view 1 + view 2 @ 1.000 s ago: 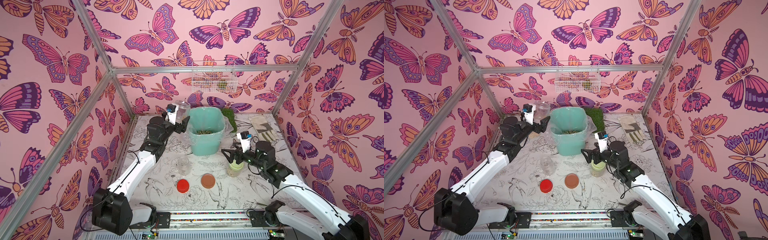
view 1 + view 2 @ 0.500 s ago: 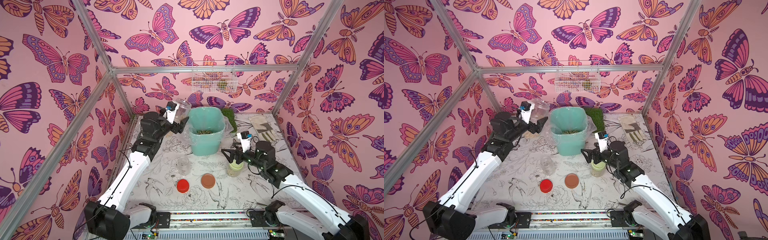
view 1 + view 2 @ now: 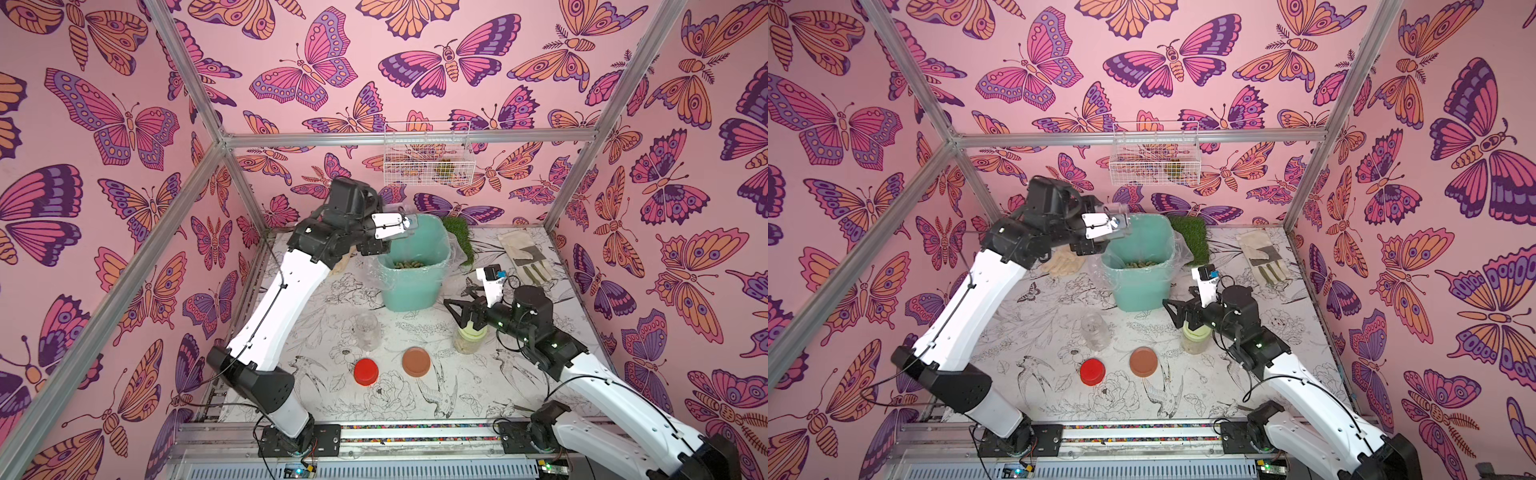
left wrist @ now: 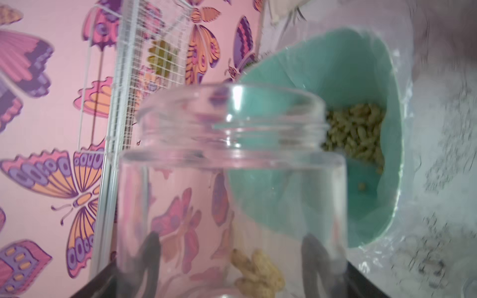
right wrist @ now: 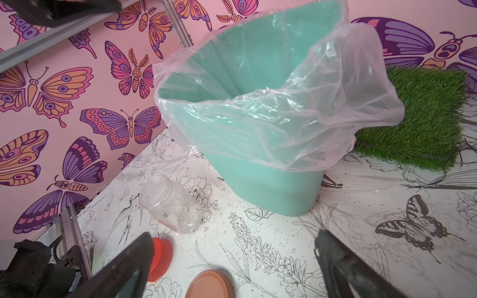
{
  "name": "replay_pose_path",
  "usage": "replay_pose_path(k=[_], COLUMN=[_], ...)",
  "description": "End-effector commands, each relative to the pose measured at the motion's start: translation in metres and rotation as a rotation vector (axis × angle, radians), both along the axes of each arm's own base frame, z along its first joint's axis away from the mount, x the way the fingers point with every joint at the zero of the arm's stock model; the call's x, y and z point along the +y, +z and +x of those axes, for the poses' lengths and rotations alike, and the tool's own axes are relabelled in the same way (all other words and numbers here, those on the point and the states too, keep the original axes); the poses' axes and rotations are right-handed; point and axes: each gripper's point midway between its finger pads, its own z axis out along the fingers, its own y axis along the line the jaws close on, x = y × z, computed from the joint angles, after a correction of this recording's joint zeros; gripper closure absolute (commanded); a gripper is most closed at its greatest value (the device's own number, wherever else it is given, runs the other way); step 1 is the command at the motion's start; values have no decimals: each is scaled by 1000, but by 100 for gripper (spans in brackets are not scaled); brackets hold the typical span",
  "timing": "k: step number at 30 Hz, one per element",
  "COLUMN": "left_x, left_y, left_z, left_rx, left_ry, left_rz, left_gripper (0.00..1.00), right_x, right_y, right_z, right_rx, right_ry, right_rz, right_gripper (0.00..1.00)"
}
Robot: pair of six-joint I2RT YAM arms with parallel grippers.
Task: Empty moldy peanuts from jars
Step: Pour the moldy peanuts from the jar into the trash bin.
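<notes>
No text, label, brand or number can be read anywhere.

Teal bin (image 3: pixel 409 286); red lid (image 3: pixel 366 371); brown lid (image 3: pixel 416 361); pink butterfly walls (image 3: pixel 374 83).

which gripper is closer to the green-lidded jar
Right. The right gripper hovers open over the green-lidded jar; the left gripper is away at the bin, holding a lidless jar.

Bin (image 3: pixel 415 291): rear centre, peanuts (image 3: pixel 409 264) inside.
Lidless jar (image 3: pixel 368 332): before bin.
Left lid (image 3: pixel 366 371), right lid (image 3: pixel 416 361): before that jar.
Capped jar (image 3: pixel 468 343): right of both lids.
Raised jar (image 4: pixel 232 180): over bin's left rim.
</notes>
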Motion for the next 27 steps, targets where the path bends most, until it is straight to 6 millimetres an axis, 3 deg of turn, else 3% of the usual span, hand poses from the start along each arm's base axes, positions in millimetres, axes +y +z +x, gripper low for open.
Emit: replay_pose_path(k=[1, 5, 11, 17, 21, 27], left_x=[8, -19, -19, -21, -22, -19], left_y=[-13, -18, -30, -27, -21, -7], left_z=[10, 27, 35, 40, 41, 40], left_rx=[-152, -224, -226, -254, -259, -201], left_ry=[-111, -187, -184, -167, -139, -36], left_rz=[475, 548, 592, 582, 522, 281], left_gripper=[100, 100, 100, 100, 100, 100], right_x=[-4, -2, -3, -1, 0, 3], right_y=[4, 0, -4, -4, -2, -2], right_z=[1, 1, 1, 3, 5, 6], right_rx=[-25, -20, -19, -18, -23, -15], right_ry=[-14, -12, -14, -4, -5, 6], right_rz=[12, 20, 15, 13, 17, 17], right_gripper=[1, 1, 1, 1, 1, 1])
